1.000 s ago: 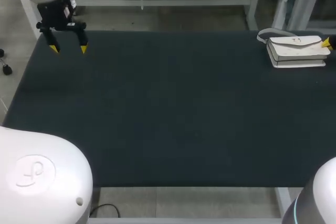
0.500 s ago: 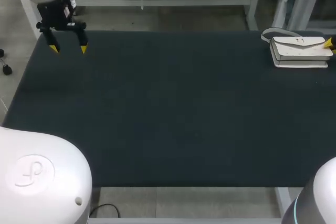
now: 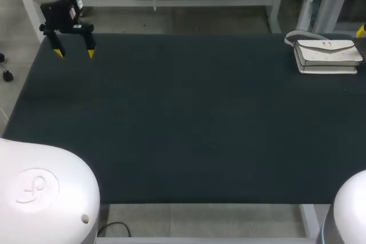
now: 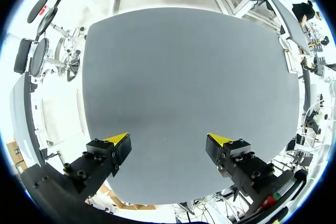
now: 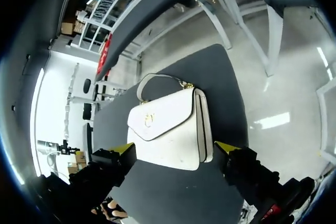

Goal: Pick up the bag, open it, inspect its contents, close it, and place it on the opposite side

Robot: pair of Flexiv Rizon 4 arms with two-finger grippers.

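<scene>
Head view, bag: the white bag (image 3: pixel 327 55) lies flat at the table's (image 3: pixel 183 130) far right corner, flap down, handle (image 3: pixel 297 36) toward the far edge.
Right gripper: right gripper (image 5: pixel 176 153) hangs above the bag, jaws spread, holding nothing; the bag's near end sits between the yellow tips.
Left gripper: left gripper (image 3: pixel 75 53) hovers well apart from the bag, over the table's opposite far corner, jaws spread and free of load.
Stage: a closed bag by the right arm fits either pickup or set-down.
Care: any grasp should straddle the bag's body squarely, avoiding the clasp (image 5: pixel 149 119).
</scene>
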